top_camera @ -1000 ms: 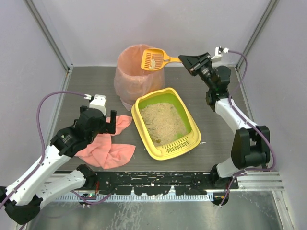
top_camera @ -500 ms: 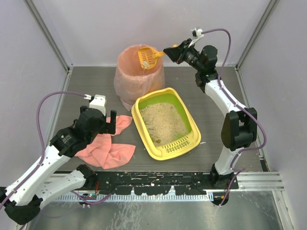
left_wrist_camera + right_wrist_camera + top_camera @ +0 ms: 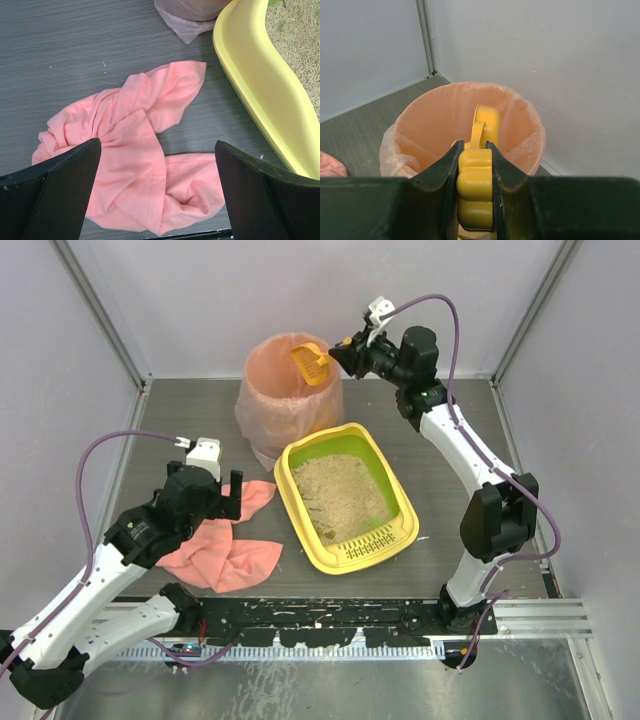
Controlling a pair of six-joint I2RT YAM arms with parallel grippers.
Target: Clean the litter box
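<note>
1. Yellow litter box [image 3: 340, 560] sits flat on the table [image 3: 180, 420], with beige litter inside and the slotted grate at its near end.
2. Your right gripper [image 3: 475, 150] is clamped on the orange scoop [image 3: 476, 185] by its handle, beyond the box's far end. The scoop head is tipped inside the pink-lined bin [image 3: 285, 405].
3. Your left gripper [image 3: 157, 145] stands wide apart, holding nothing, above the pink cloth [image 3: 135, 165] left of the box.

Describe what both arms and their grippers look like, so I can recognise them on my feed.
The left arm and right arm both have white link shells with black joints. A thin purple cable loops to each wrist, ending at a small white block. The left gripper and right gripper are matte black with broad wedge-shaped fingers. No markings are visible.
</note>
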